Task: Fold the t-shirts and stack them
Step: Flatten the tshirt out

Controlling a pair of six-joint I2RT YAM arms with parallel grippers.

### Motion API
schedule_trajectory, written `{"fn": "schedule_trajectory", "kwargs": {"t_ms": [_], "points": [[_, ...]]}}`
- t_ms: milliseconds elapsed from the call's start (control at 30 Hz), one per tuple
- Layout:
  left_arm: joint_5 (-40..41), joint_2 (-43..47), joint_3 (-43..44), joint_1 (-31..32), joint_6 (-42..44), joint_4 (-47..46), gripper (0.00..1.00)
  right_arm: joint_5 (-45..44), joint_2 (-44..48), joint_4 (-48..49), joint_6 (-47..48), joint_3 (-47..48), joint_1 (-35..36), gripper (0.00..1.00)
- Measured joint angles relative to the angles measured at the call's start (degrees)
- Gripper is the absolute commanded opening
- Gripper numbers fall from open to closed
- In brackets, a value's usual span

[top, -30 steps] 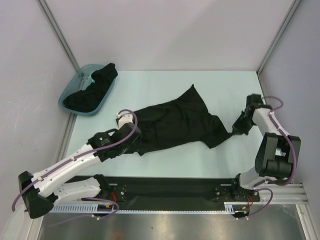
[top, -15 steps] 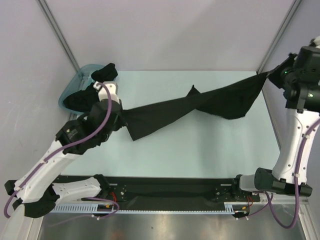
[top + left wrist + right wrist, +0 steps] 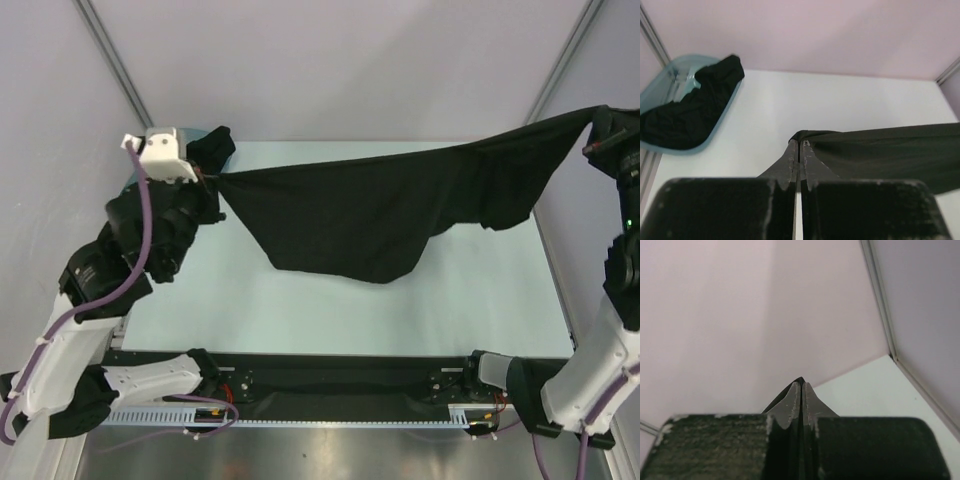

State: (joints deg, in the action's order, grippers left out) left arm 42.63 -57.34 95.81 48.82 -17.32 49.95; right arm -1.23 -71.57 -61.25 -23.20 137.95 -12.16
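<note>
A black t-shirt [image 3: 380,205] hangs stretched in the air between my two grippers, sagging in the middle above the table. My left gripper [image 3: 212,180] is shut on its left corner, high at the left near the tub; in the left wrist view the left gripper [image 3: 799,144] pinches the cloth [image 3: 880,150], which runs off to the right. My right gripper [image 3: 596,118] is shut on the shirt's right end, raised at the far right. In the right wrist view the right gripper [image 3: 800,385] holds only a sliver of black cloth. More black shirts [image 3: 185,180] lie in the teal tub.
The teal tub [image 3: 135,190] stands at the back left corner of the pale table [image 3: 330,310], also in the left wrist view [image 3: 660,85]. Grey walls with metal corner posts close in the back and sides. The black base rail runs along the near edge.
Both grippers have risen and moved apart, lifting the shirt off the table and pulling it taut. The left gripper went up and left toward the tub, the right gripper further up.
</note>
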Motion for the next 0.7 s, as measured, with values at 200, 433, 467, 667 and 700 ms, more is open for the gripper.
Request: {"fn": "schedule_trajectory", "kwargs": {"t_ms": [200,433,467,667,700], "points": [[0.1,1.3,5.4,0.0,5.8,-4.4,0.00,-2.7,9.1,3.6,3.9,-2.0,0.3,0.00],[-1.0,5.5,8.9,0.0,14.1,-9.7,0.00,-6.2,22.0,13.3,11.3,-11.6,6.9,0.00],[-1.4,6.0,9.3,0.0,15.4,-10.7,0.00,-6.6,23.1,14.6,12.1,-13.5,8.6,0.00],[-4.3,5.4,15.1,0.0,18.4,-12.5,0.00,-10.9,22.9,18.6,14.8,-21.0,18.1,0.00],[-4.6,5.1,15.5,0.0,18.4,-12.5,0.00,-11.5,22.3,18.6,15.0,-21.3,18.4,0.00]]}}
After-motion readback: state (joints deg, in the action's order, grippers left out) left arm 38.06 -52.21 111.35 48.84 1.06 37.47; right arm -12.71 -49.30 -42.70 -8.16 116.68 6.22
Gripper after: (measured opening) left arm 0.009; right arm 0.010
